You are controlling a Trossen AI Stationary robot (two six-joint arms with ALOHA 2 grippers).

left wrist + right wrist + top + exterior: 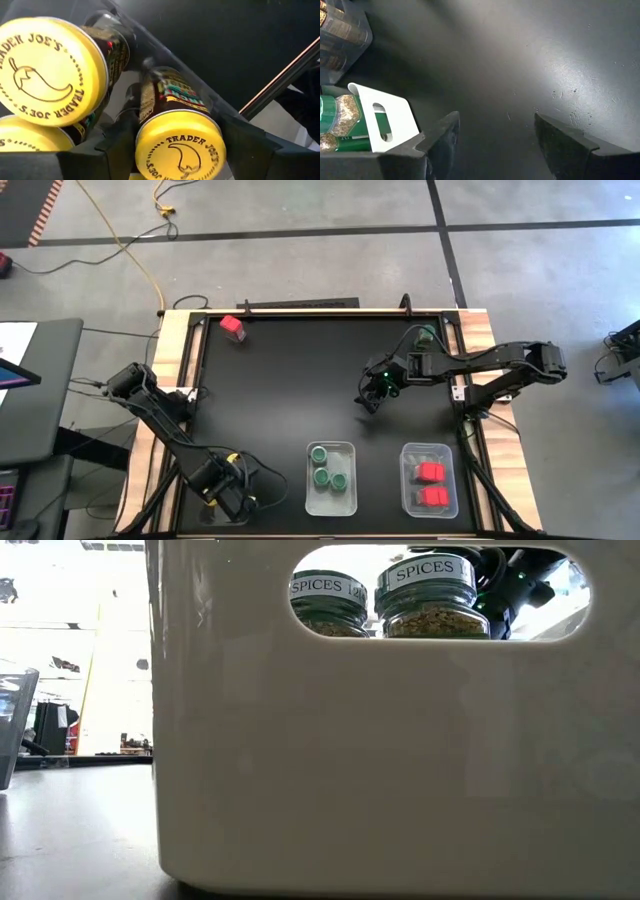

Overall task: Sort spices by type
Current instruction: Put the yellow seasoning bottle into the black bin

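You have green jars and red jars trayed; lone red jar upper left remains. Left gripper straddles yellow-lid jar, grip undetermined; right gripper open, empty.

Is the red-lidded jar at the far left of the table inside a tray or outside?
Outside. The red-lidded jar stands alone on the black table, far from the trays.

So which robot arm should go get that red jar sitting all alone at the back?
Probably the right. The right gripper hangs open and empty over bare table, nearer the lone red jar. The left gripper is low at the front corner, around a yellow-lidded jar in its tray.
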